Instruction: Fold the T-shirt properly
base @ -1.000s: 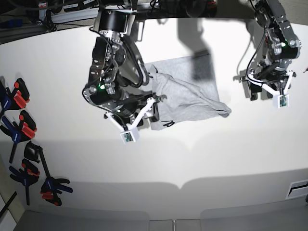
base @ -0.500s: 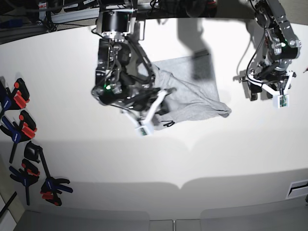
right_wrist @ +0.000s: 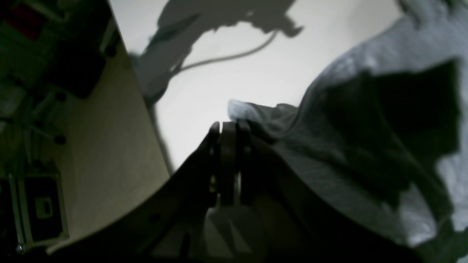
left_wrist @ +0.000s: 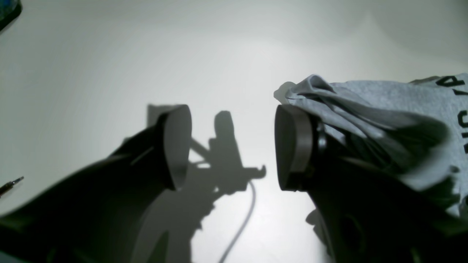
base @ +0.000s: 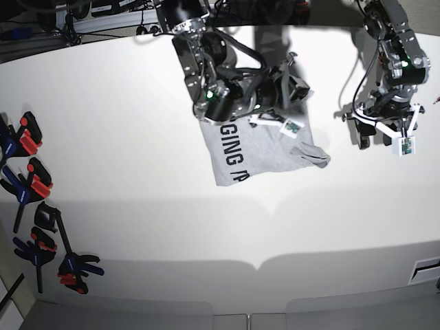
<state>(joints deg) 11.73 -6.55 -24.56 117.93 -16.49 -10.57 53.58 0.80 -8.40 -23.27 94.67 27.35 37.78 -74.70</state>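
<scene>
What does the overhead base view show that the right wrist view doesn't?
Only the base view shows the clamps at the table's edge, the black lettering on the T-shirt, and the left gripper, open over bare table. Only the right wrist view shows the floor beside the table. Both show grey cloth and white tabletop.

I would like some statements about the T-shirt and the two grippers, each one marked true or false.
1. The right gripper is shut on the T-shirt. True.
2. The left gripper holds the cloth. False: its jaws stand open, with nothing between them.
3. Black lettering shows on the T-shirt. True.
4. The clamps lie on the T-shirt. False: they lie apart, at the table's edge.
</scene>
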